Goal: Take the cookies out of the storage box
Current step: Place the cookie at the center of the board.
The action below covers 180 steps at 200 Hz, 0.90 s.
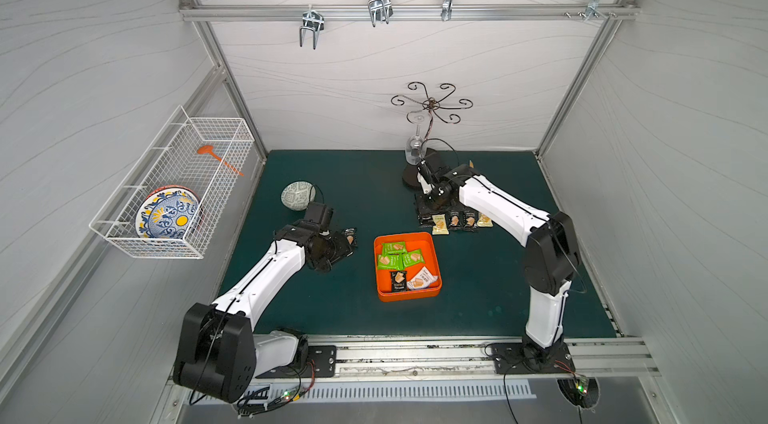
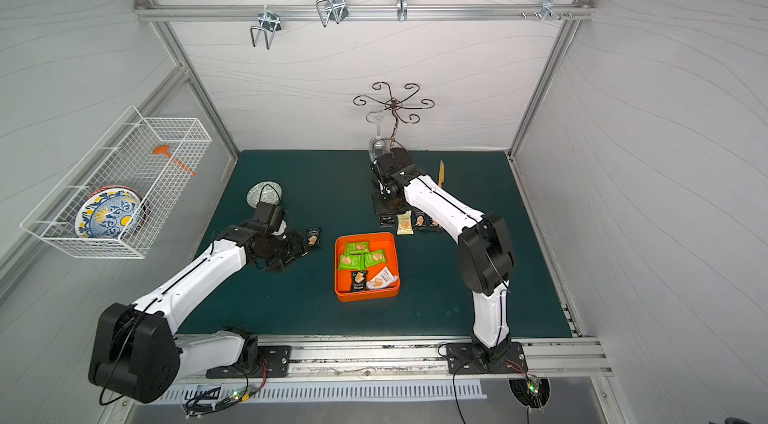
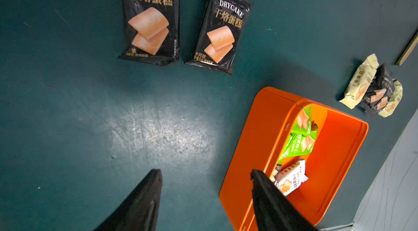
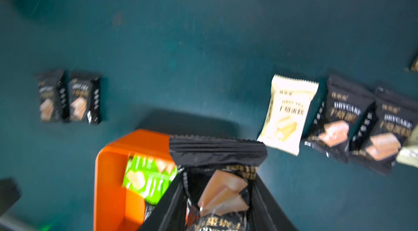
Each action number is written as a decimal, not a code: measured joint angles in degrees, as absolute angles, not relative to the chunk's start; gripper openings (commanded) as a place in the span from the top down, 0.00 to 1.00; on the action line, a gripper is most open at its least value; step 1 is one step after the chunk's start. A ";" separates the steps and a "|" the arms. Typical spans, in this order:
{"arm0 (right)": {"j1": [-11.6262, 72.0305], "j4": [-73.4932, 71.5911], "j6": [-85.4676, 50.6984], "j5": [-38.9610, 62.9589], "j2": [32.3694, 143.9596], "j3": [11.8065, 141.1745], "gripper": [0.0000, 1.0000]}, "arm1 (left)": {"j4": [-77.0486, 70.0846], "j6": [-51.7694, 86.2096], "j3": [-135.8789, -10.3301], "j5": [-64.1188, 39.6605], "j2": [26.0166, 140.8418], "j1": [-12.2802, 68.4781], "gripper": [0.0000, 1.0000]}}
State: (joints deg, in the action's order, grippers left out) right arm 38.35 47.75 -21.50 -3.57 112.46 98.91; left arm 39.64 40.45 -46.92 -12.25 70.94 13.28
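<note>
Cookies (image 1: 399,260) lie partly in the orange storage box (image 1: 409,295), partly on the green mat (image 1: 478,297); one black packet (image 4: 217,153) is clamped in the right gripper (image 4: 217,181) beyond the box, while the left gripper (image 3: 205,171) gapes empty beside it.

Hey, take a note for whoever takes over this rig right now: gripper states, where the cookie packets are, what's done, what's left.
Left gripper: open, empty, over the mat beside the storage box.
Right gripper: shut on a black packet, outside the box, at the end of the far row.
Done: two black packets lie on the mat near the left gripper; four packets lie in the far row.
Left: set down the held one, then take out three green, one black, one white.
</note>
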 measured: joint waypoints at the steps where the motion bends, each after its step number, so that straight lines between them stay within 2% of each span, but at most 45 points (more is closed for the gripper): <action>1: 38.28 47.66 -21.50 -3.70 112.73 99.07 0.56 | 39.64 40.42 -46.94 -12.25 70.94 13.28 0.33; 59: 37.78 45.36 -21.61 -6.42 123.42 103.88 0.56 | 40.77 38.61 -47.09 -12.23 70.87 13.28 0.33; 147: 37.78 43.38 -22.79 -6.61 128.35 104.14 0.55 | 42.63 37.17 -47.20 -11.38 70.43 13.28 0.33; 180: 37.78 43.33 -22.87 -6.59 129.86 105.12 0.50 | 42.65 37.06 -47.20 -11.33 70.37 13.28 0.33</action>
State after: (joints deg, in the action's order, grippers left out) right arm 37.78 43.33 -22.87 -6.59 129.86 105.12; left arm 42.65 37.06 -47.20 -11.33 70.37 13.28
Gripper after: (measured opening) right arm 0.481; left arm 0.668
